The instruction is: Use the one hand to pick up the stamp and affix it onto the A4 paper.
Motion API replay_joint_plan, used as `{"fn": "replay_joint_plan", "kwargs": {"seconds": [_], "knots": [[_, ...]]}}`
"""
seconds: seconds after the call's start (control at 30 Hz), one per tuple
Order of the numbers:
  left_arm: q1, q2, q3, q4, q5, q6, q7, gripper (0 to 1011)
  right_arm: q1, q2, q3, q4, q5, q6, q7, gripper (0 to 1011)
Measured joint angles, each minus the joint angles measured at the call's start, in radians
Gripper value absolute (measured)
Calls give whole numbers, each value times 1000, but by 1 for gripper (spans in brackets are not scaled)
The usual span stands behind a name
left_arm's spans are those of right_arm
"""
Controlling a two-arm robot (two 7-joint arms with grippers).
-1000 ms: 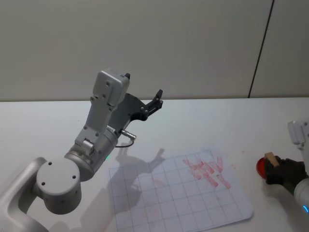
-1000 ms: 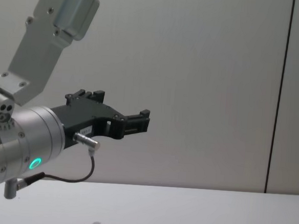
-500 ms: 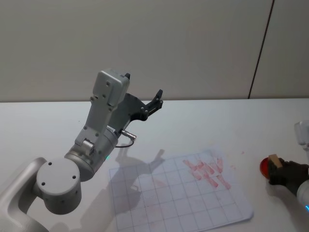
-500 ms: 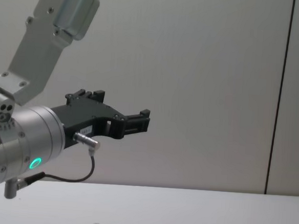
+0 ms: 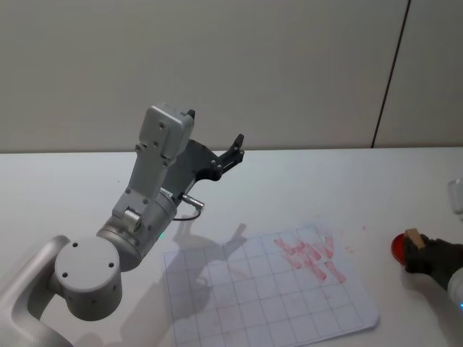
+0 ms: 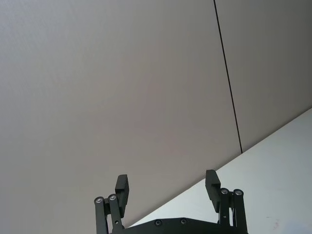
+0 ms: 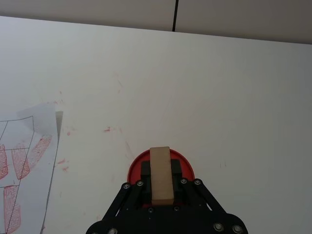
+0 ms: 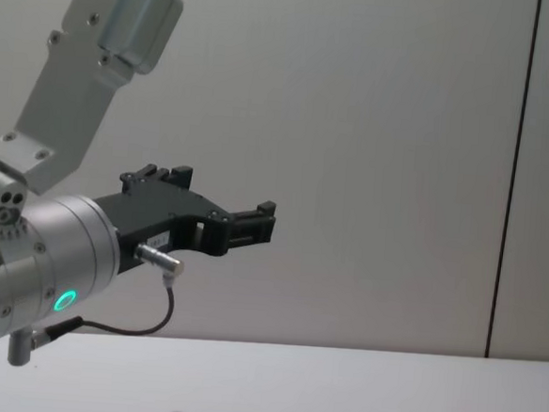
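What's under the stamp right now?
A red round pad lies beneath the stamp, clamped in the right gripper. Its underside is covered, so contact with the pad cannot be told. Left gripper parked aloft.

A red round pad (image 7: 135,169) lies on the white table (image 7: 219,87)

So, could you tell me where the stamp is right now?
The stamp is at the table's right edge in the head view, gripped by the right gripper over the red ink pad, just right of the gridded A4 paper.
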Motion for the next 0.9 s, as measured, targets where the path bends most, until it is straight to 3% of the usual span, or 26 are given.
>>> {"fn": "replay_joint_plan", "kwargs": {"seconds": [0.27, 0.5, 0.9], "knots": [[0, 0, 0, 0, 0, 0, 0, 1002, 6, 4, 9, -41, 1, -15, 10, 219], [0, 0, 0, 0, 0, 0, 0, 1001, 16, 11, 16, -117, -5, -21, 30, 219], [0, 0, 0, 0, 0, 0, 0, 1001, 36, 7, -8, -229, -33, 30, 119, 219]]}}
